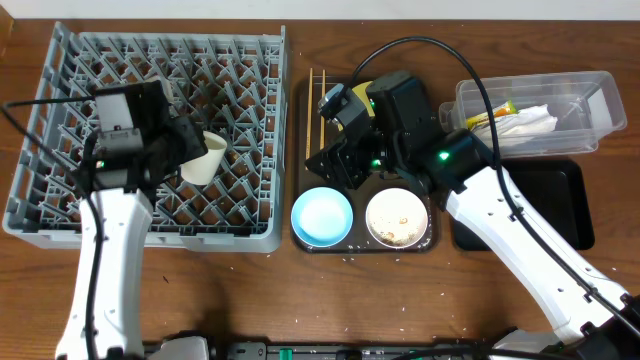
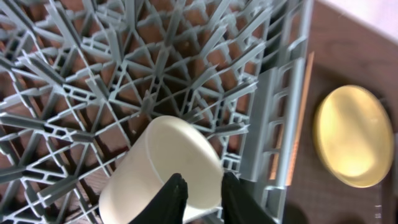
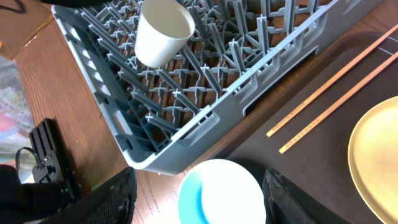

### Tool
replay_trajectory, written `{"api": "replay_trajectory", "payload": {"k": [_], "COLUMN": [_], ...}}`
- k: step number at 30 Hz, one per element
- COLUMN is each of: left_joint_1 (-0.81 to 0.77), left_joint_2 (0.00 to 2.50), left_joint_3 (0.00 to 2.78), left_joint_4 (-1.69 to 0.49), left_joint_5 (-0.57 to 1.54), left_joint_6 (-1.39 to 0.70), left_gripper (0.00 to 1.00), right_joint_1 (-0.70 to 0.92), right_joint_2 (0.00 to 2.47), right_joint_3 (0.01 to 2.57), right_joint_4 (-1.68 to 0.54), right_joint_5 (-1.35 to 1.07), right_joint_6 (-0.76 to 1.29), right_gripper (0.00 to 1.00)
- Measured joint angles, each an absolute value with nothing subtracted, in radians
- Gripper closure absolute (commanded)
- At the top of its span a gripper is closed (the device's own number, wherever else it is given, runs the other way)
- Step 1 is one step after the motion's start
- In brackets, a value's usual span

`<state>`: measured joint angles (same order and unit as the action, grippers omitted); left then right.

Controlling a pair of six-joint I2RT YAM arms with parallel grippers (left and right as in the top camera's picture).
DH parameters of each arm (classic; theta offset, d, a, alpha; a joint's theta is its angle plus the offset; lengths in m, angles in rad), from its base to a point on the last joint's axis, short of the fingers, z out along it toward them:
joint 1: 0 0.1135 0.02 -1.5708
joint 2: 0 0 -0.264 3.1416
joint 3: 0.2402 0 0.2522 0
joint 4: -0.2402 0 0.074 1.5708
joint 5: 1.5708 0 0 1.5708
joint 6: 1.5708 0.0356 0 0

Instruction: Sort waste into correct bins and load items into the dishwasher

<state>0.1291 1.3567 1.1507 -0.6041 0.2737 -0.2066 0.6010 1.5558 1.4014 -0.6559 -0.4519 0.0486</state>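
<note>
Overhead: left gripper (image 2: 202, 191) hovers over cup (image 2: 165, 158) in rack (image 1: 60, 200); right gripper (image 3: 205, 199) spread above blue bowl (image 3: 227, 190), chopsticks (image 1: 323, 95), plate (image 3: 379, 155) on brown tray (image 3: 311, 155).

No readable text, labels, brands or numbers appear on anything in view.

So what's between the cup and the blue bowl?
Past the cup: pegs and side wall of the grey rack, then some dark tray before the blue bowl. Right wrist view shows it.
</note>
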Motion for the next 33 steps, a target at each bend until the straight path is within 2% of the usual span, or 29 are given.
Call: {"api": "replay_trajectory", "payload": {"k": [4, 6, 13, 17, 20, 21, 23, 24, 28, 33], "left_joint_1": [0.129, 0.129, 0.129, 0.129, 0.129, 0.129, 0.129, 0.129, 0.129, 0.129], "left_joint_2": [1.405, 1.402, 1.402, 1.385, 1.341, 1.318, 1.258, 1.237, 1.107, 0.98], "left_joint_3": [1.151, 1.151, 1.155, 1.155, 1.155, 1.155, 1.155, 1.155, 1.155, 1.155], "left_joint_4": [-0.625, -0.63, -0.858, -0.886, -0.88, -0.878, -0.878, -0.879, -0.881, -0.914], "left_joint_5": [0.268, 0.265, 0.253, 0.25, 0.265, 0.268, 0.276, 0.278, 0.283, 0.282], "left_joint_6": [-0.205, -0.205, -0.205, -0.205, -0.207, -0.21, -0.209, -0.209, -0.215, -0.231], "left_gripper": [0.81, 0.85, 0.87, 0.83, 0.71, 0.59, 0.57, 0.52, 0.48, 0.47], "right_joint_1": [0.601, 0.601, 0.601, 0.602, 0.628, 0.654, 0.682, 0.701, 0.752, 0.798], "right_joint_2": [1.556, 1.556, 1.556, 1.557, 1.567, 1.583, 1.607, 1.638, 1.738, 1.893], "right_joint_3": [1.401, 1.401, 1.401, 1.401, 1.401, 1.401, 1.401, 1.402, 1.401, 1.401], "right_joint_4": [-0.672, -0.676, -0.682, -0.654, -0.593, -0.559, -0.513, -0.449, -0.256, -0.068], "right_joint_5": [-0.451, -0.451, -0.451, -0.452, -0.453, -0.458, -0.461, -0.462, -0.464, -0.467], "right_joint_6": [0.049, 0.049, 0.049, 0.049, 0.054, 0.068, 0.085, 0.105, 0.136, 0.153], "right_gripper": [0.37, 0.37, 0.36, 0.34, 0.32, 0.29, 0.28, 0.27, 0.27, 0.3]}}
